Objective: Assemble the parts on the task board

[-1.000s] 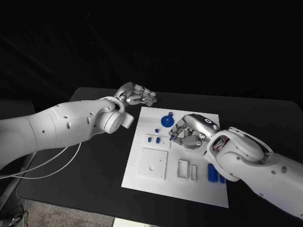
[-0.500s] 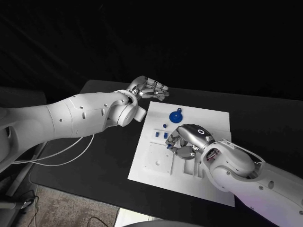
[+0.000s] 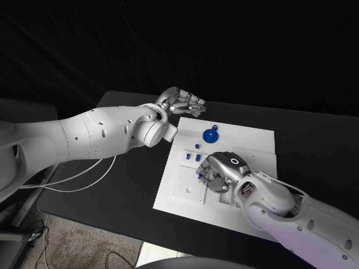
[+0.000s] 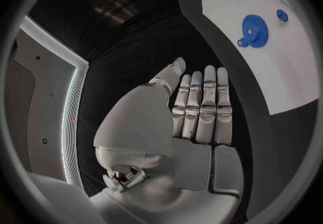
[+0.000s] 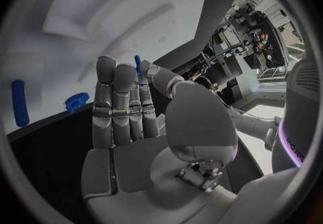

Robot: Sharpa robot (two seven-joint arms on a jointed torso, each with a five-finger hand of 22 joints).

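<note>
My right robot hand (image 3: 218, 171) pinches a thin blue pin (image 5: 137, 64) over the board (image 3: 248, 136). My left robot hand (image 3: 182, 102), fingers straight and empty, hovers past the board's far corner.

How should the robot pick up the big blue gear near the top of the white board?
Probably from above, fingers pinching the blue gear by its toothed rim on two opposite sides. It lies flat on the task board, so its rim is one part that offers a hold. The left hand, hovering beside that end, looks closest.

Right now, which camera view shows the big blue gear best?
The left wrist view: the blue gear lies unobstructed on the white board, teeth visible. The head view shows the gear smaller. In the right wrist view I cannot identify it.
</note>
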